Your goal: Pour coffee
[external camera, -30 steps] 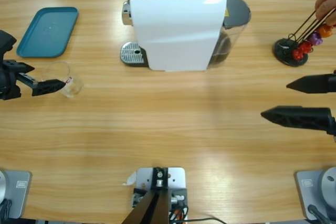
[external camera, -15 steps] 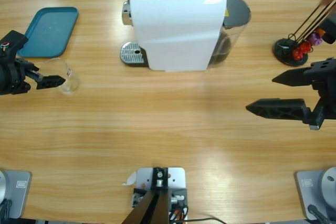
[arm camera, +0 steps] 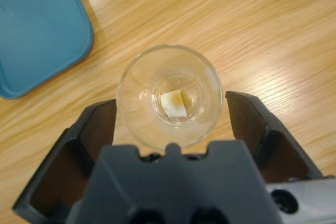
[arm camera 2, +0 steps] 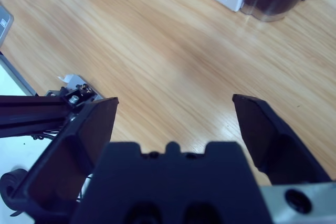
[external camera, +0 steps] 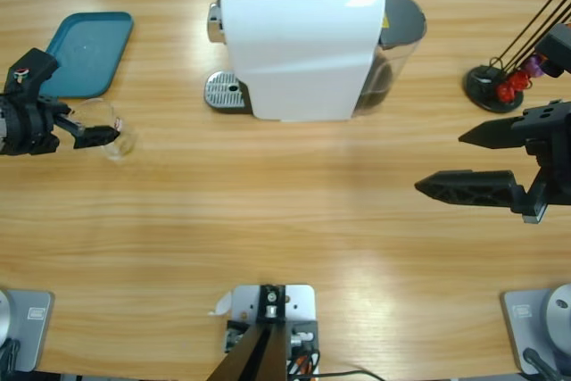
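Here the left hand (external camera: 89, 136) has its jaws apart around a clear glass (arm camera: 169, 96) just right of the blue tray (external camera: 80, 53); no coffee shows in it. The right hand (external camera: 464, 162) gapes, well right of the tray.

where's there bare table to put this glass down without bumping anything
The wide wood strip in front of the coffee machine, between the left gripper with the glass and the open right gripper, is bare. It is crowded near the teal tray and the capsule stand.
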Available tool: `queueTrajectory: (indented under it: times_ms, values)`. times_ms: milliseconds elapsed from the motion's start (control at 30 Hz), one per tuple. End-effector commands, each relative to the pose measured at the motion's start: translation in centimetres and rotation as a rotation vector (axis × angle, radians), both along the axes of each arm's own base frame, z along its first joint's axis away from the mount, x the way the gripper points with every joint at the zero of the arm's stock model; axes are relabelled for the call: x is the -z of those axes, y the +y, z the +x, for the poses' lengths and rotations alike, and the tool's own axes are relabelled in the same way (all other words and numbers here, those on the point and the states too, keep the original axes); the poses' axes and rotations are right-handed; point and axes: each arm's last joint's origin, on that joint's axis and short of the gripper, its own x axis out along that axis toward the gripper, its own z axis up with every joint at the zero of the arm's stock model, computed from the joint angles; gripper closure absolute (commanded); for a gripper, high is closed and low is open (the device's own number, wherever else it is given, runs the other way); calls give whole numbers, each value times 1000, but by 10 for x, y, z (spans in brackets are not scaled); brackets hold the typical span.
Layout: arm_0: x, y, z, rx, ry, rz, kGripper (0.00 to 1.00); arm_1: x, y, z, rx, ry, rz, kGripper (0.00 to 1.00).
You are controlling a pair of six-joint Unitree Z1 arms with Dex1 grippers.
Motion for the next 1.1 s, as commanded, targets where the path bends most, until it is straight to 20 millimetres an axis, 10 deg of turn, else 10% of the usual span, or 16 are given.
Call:
queueTrajectory:
  times_ms: [33, 500, 633, 1100]
  values:
    - [17, -3, 12, -14, 35, 24, 114, 12, 1, 3, -12, 30, -32, 0]
    - [20, -3, 18, -29, 29, 14, 34, 13, 2, 3, -21, 38, -31, 0]
    - [17, -1, 13, -9, 24, -3, 483, 14, 2, 4, -19, 40, -35, 0]
    - [13, -2, 8, 125, 21, -10, 562, 16, 2, 5, -9, 43, -36, 0]
